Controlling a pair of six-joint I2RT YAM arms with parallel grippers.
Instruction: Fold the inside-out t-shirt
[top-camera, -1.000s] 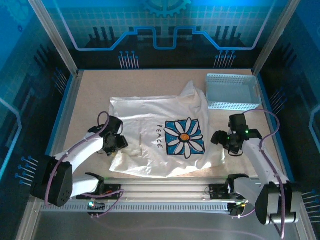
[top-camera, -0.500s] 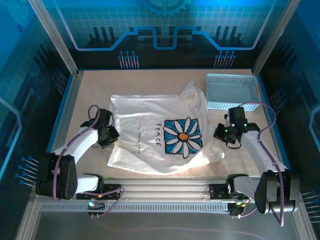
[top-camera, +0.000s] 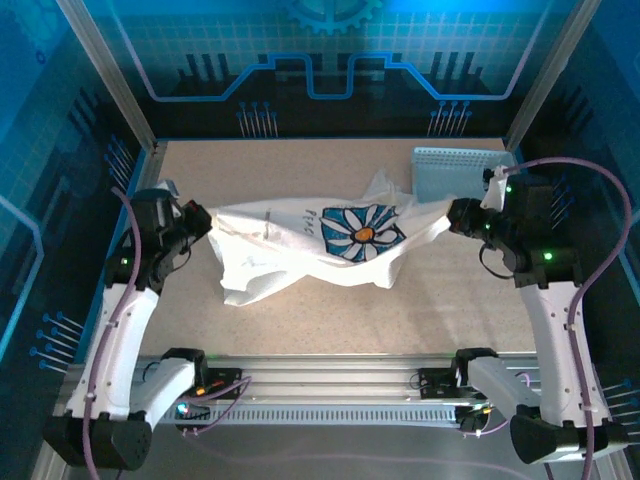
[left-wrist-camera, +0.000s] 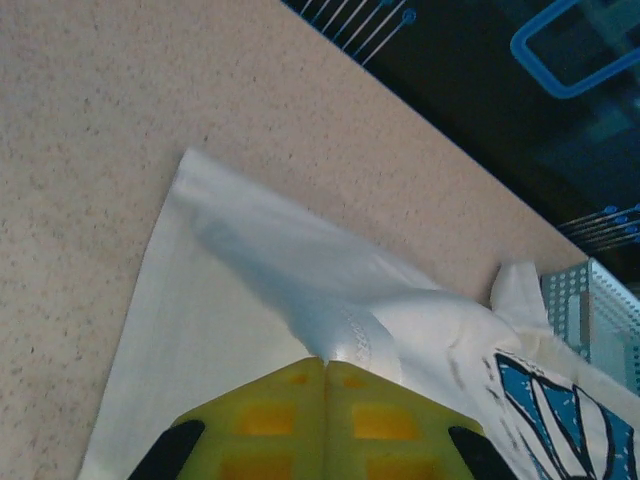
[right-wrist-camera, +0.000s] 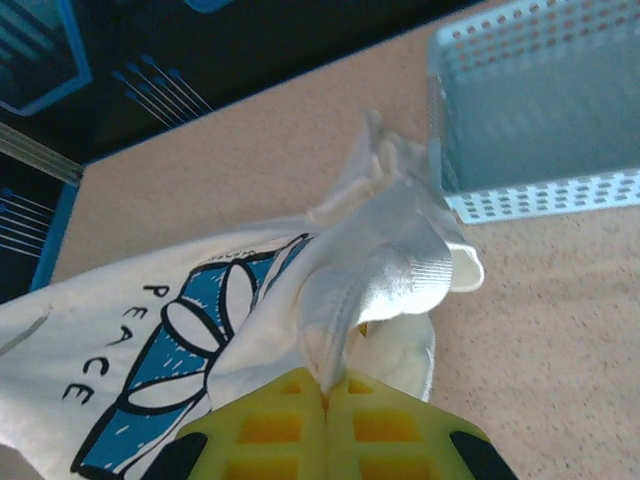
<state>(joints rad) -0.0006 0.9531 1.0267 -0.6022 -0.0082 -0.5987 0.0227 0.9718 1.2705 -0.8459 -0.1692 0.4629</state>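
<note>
Now t-shirt (top-camera: 330, 245) lifted, stretched — 2 grippers (top-camera: 203, 222) (top-camera: 452, 215) clamped.

The top camera looks down from above and behind both arm bases over the whole table (top-camera: 330, 310); the 2 wrist cameras sit close behind the left gripper (left-wrist-camera: 325, 372) and right gripper (right-wrist-camera: 325, 388), facing along them; all 3 views share the t-shirt (top-camera: 330, 240) and basket (top-camera: 440, 165).

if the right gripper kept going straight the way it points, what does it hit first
The shirt: the right gripper is shut on a bunched fold of it, and more cloth lies straight ahead. The basket looks to sit off to one side of that line, though depth is hard to judge.
</note>
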